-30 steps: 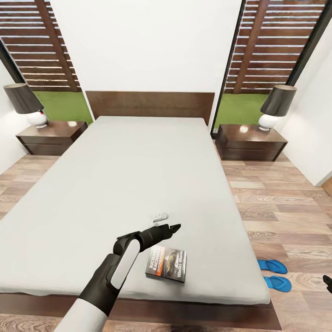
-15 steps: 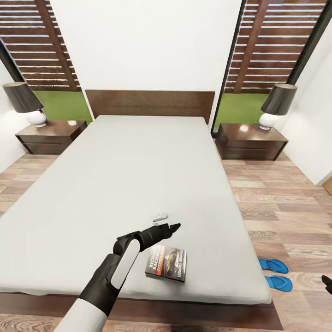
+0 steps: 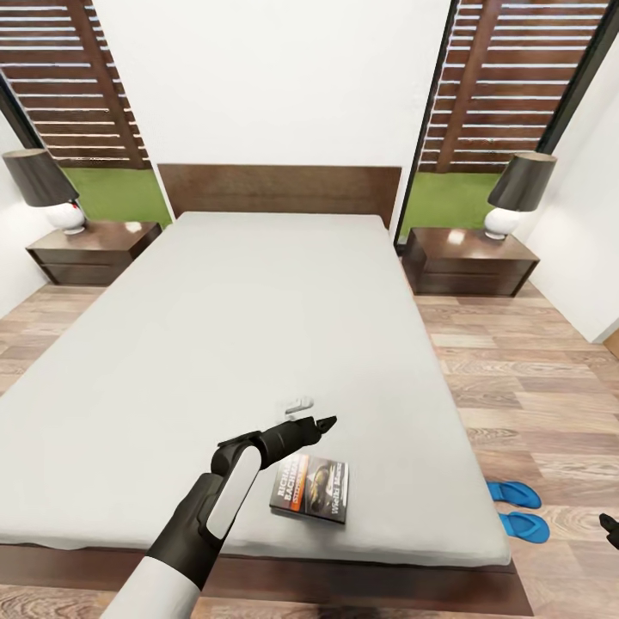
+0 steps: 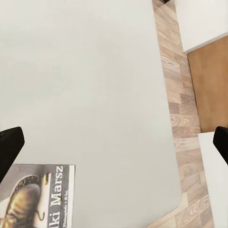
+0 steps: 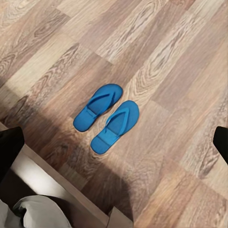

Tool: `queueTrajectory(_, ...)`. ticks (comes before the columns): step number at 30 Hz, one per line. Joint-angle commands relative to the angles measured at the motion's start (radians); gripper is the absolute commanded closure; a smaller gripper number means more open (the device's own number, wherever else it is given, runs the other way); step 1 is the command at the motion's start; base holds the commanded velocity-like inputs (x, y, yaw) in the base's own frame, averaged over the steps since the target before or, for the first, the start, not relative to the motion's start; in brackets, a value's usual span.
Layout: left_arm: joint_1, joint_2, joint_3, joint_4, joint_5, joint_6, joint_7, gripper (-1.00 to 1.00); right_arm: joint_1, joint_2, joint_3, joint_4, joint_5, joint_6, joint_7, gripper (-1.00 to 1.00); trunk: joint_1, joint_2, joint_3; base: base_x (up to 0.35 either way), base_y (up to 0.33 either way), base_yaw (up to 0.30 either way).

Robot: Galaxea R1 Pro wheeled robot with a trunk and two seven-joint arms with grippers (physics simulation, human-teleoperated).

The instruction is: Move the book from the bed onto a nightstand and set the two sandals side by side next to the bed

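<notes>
1. On the near right part of the bed (image 3: 258, 327), the book (image 3: 311, 489) lies flat and face up on the grey sheet, close to the foot edge and not yet lifted; that puts it within easy reach from the foot of the bed.
2. Above it hangs the left gripper (image 3: 320, 423), just beyond the book's far edge. In the left wrist view its fingers (image 4: 9, 147) stand spread wide with nothing between them, and the book's cover (image 4: 35, 194) shows just off one fingertip, so the spread looks readied for a grab.
3. The left arm reaches forward and to the right over the mattress, forearm angled low, wrist roughly level.
4. On the floor to the right of the bed, near its foot, the two sandals (image 3: 517, 509) already lie side by side, close together and pointing the same way; that half of the job looks done.
5. The right gripper (image 3: 609, 524) hangs low at the right, over the floor; its fingers (image 5: 10, 147) are wide apart and empty.
6. Either nightstand (image 3: 468, 262) stands at the far end, beside the headboard, each carrying a lamp (image 3: 514, 193).
</notes>
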Motion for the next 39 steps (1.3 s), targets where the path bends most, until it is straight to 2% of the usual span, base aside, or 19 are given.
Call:
queueTrajectory(1,0.0,0.0,0.001,0.0,0.001,0.005,-0.002,-1.0,-0.001,0.0,-0.003,0.001,-0.01,-0.001,0.006,-1.0,0.004,-0.008,-0.004,0.0,0.0,0.0)
queueTrajectory(39,0.0,0.0,0.001,0.0,0.002,0.005,-0.002,-1.0,-0.001,0.0,-0.003,0.002,-0.01,-0.001,0.006,-1.0,0.15,-0.274,-0.123,0.0,0.0,0.0)
